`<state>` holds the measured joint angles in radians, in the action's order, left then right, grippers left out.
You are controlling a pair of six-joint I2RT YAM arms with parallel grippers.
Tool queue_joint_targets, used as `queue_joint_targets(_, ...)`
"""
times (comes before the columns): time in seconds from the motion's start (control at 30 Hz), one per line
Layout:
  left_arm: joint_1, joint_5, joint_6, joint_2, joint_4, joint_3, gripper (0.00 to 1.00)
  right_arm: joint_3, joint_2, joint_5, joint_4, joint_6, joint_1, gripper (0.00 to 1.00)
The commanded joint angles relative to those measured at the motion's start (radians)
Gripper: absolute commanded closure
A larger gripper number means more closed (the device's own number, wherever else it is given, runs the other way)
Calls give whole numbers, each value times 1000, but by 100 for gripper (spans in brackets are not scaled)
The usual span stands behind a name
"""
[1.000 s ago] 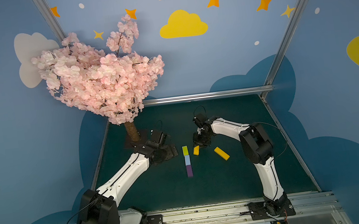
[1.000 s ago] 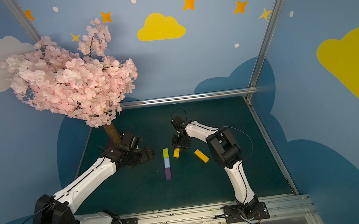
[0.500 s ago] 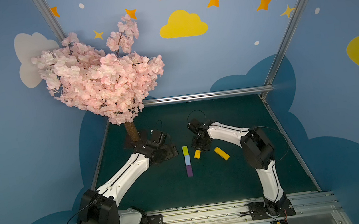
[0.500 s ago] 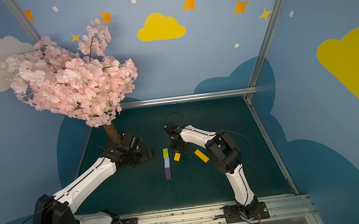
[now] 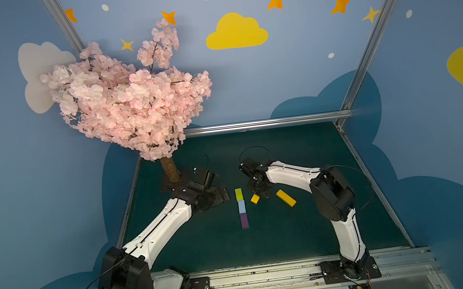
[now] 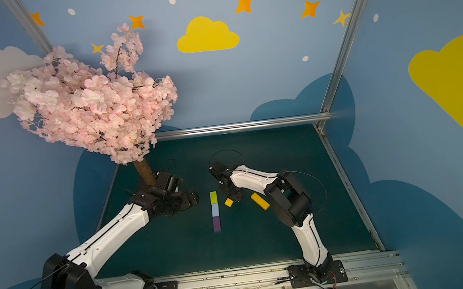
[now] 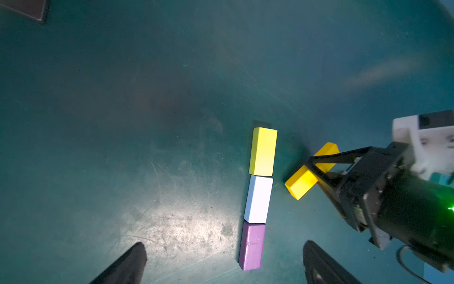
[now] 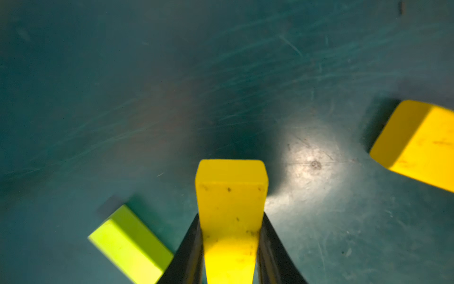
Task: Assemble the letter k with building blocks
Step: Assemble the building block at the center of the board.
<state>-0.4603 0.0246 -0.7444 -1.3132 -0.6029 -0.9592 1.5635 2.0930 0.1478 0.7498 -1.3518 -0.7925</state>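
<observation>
Three short blocks lie touching end to end: a lime-green block (image 5: 239,194), a light blue block (image 5: 241,206) and a purple block (image 5: 244,220). Just beside the light blue block, the right gripper (image 8: 231,217) pinches an orange-yellow block (image 7: 301,184) set aslant. The top views hide that grip, but both wrist views show it. The second orange-yellow block (image 5: 286,198) lies farther off on the same side. On the light blue block's other side, the left gripper (image 7: 224,246) has its jaws spread wide.

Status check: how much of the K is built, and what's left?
Done: the stem, with the lime-green block, light blue block and purple block laid end to end. In hand: the right gripper is shut on one orange-yellow block, angled beside the stem. Left: placing it, then the second orange-yellow block, lying apart on the mat. The left gripper is open and empty.
</observation>
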Motion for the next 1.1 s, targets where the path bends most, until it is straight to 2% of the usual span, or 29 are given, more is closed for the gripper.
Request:
queue_joint_targets(0.0,2,-6,13,18,-6,0,0,6,-13,-32,-75,-49,5,100)
queue_joint_targets(0.27,4,-5,8,20,-4,6,0,15,12,-65,-91,-50,1,100)
queue_joint_targets(1.07,3,6,13,13,-4,-7,0,0,0,-51,-79,-35,-8,100)
